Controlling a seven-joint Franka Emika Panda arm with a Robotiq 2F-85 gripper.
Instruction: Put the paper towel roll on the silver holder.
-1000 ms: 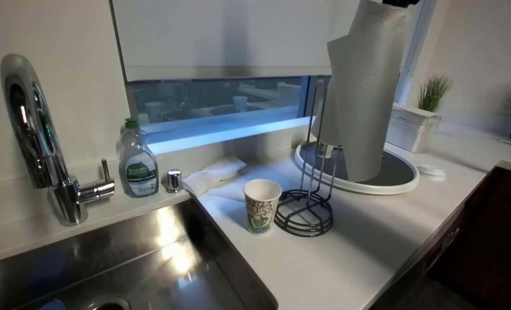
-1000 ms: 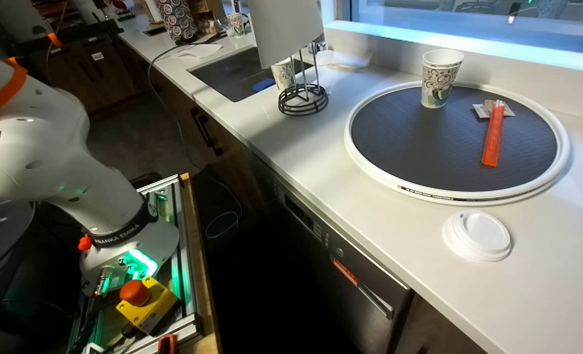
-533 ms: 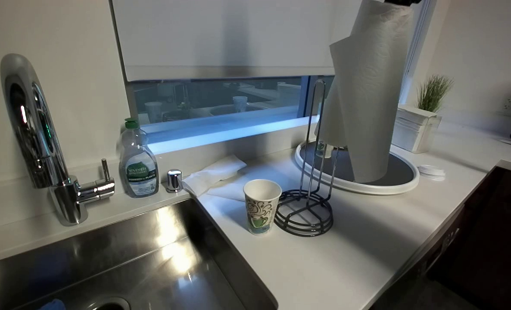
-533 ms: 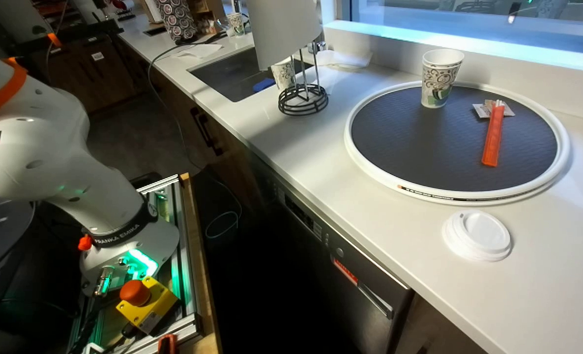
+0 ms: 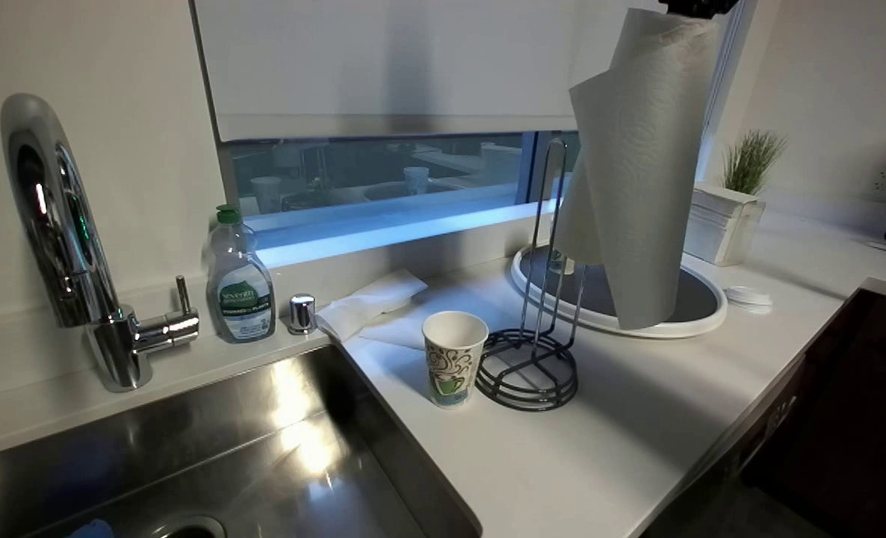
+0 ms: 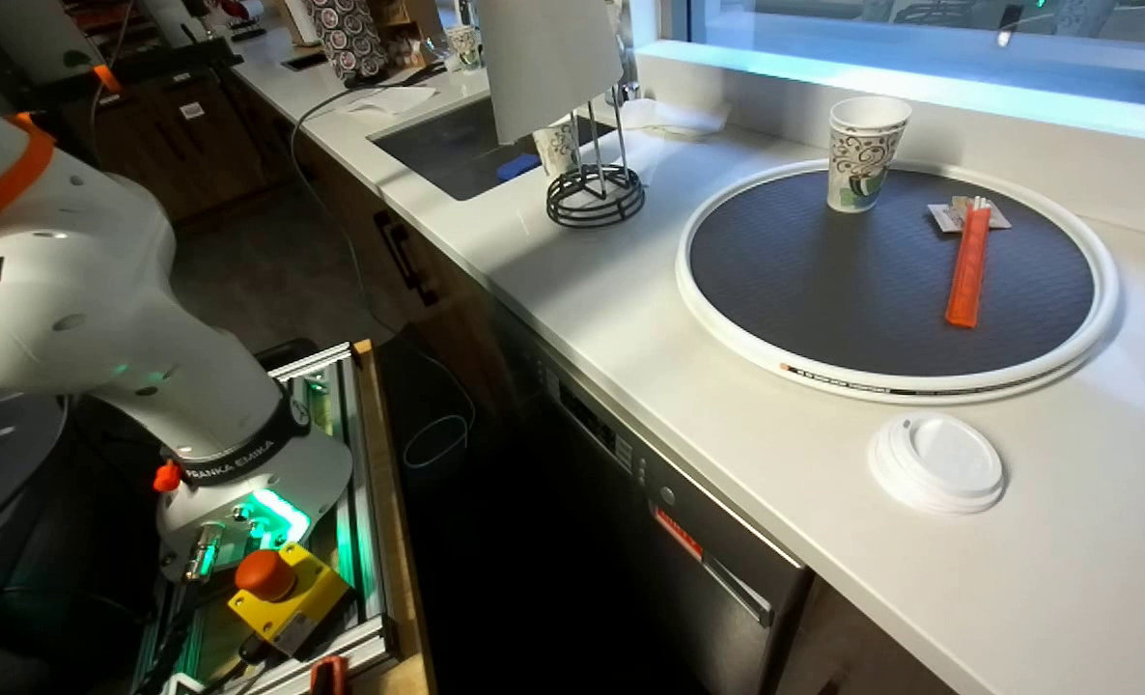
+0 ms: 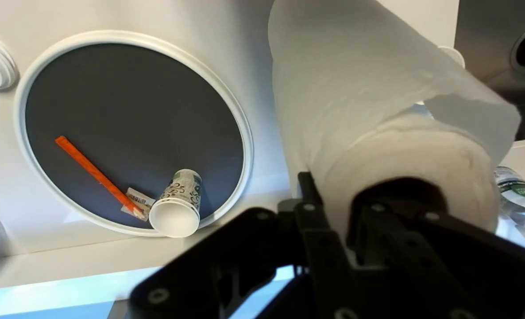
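One towel roll [image 5: 648,175] in jaws, wire holder [image 5: 535,360], "FRANKA EMIKA" arm [image 6: 153,319]

In an exterior view's upper right, we see the paper towel roll [image 5: 648,172] lower than before, more of the fingers [image 5: 701,7] showing above. Near an exterior view's top centre, the roll [image 6: 551,69] has shifted down-left.

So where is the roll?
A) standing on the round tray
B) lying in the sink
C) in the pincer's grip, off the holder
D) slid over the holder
C: the pincer grips the roll at its upper end, while in an exterior view the holder shows bare up to its tip.
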